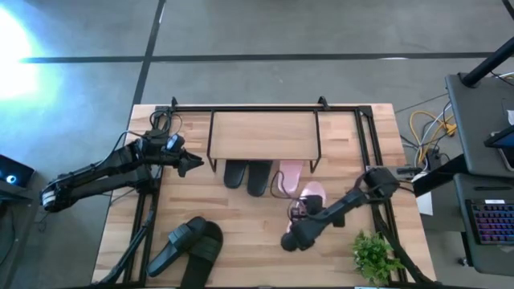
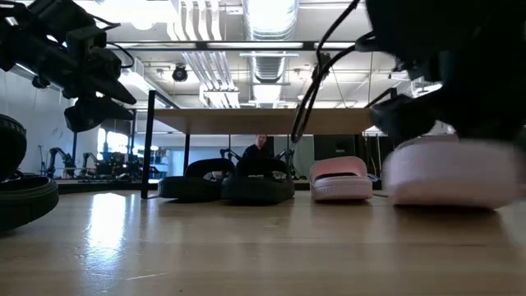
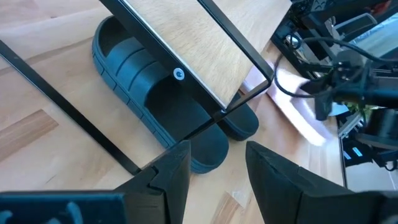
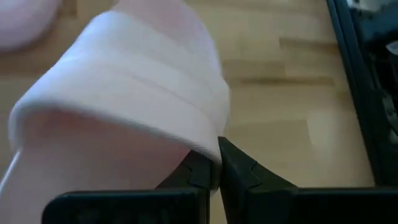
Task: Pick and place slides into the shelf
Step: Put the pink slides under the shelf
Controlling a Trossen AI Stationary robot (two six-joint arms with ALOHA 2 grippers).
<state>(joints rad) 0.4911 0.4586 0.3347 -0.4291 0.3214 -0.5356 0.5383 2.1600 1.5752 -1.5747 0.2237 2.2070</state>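
Right tool (image 4: 214, 165) clamped on pink slide (image 1: 312, 195) | long axis runs toward shelf (image 1: 265, 135) | left tool (image 3: 214, 177) parted, beside shelf

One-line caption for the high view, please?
Right gripper carries a pink slide toward the shelf; left gripper waits beside it.
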